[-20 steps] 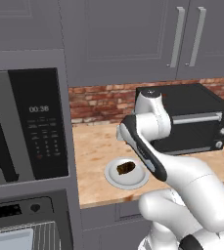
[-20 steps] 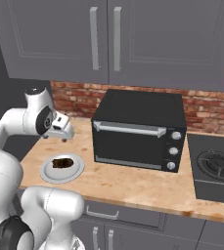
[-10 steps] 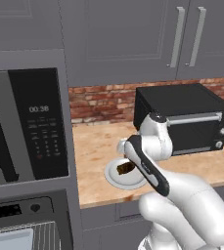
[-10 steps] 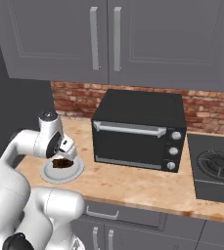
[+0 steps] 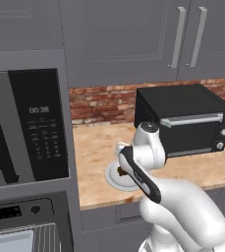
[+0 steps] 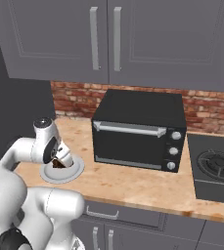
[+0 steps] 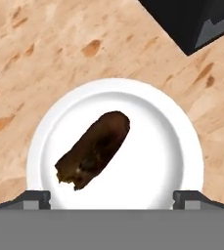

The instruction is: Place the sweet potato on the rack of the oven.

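microwave (image 5: 28, 130) stands at the left end of the counter (image 5: 97, 152), and under it you can see the top strip of the oven (image 5: 20, 212), with what looks like the rack (image 5: 40, 236) at the bottom edge, though it is too cropped to be sure. moving right, the plate (image 7: 177, 146) sits near the counter's front edge, and the sweet potato (image 7: 94, 149) lies on it, a little left of the plate's middle, slanting from lower left to upper right in the hand view. the gripper (image 7: 111, 197) hangs right above the plate with its fingertips (image 7: 35, 197) spread wide, nothing between them, one tip at each side of the plate's near rim. further right is the black toaster oven (image 6: 138, 132), close to the plate, and past it the stove burner (image 6: 216, 163) at the counter's right end.

you should expect the sweet potato to be firm and fairly light, a stiff lump that won't squash under the pads, but its rounded, uneven skin could roll or slip on the smooth plate if you catch it off centre. take it across its short width at the thick middle, so turn the hand until the fingers straddle the long axis. avoid the ragged lower end, where the shape tapers and the hold would likely be poor. the plate may slide if you press down on it.
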### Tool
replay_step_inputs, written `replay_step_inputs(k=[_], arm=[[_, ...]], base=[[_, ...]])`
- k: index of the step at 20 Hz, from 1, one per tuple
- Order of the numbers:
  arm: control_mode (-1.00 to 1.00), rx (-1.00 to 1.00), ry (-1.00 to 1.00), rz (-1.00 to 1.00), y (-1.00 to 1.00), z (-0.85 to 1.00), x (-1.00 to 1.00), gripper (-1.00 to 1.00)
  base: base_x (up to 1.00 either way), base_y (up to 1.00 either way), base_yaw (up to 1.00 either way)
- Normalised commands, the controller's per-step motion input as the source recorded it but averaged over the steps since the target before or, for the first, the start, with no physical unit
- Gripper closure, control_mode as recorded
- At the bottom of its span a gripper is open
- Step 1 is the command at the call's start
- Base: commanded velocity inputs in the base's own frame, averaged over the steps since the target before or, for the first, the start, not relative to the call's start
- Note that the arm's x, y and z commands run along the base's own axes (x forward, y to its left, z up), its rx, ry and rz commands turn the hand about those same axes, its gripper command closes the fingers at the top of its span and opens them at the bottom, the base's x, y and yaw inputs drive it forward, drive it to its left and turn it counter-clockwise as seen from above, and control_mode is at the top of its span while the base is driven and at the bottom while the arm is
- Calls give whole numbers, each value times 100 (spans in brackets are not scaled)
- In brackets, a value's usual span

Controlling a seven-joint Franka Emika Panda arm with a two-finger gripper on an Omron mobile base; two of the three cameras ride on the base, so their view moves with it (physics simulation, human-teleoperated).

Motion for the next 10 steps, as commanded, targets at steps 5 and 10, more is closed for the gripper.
replay_step_inputs(k=[5, 10], arm=[[-100, 7, 20, -4, 2, -7, 20, -100], [-100, 1, 8, -12, 24, -18, 12, -100]], base=[[0, 0, 0], [0, 0, 0]])
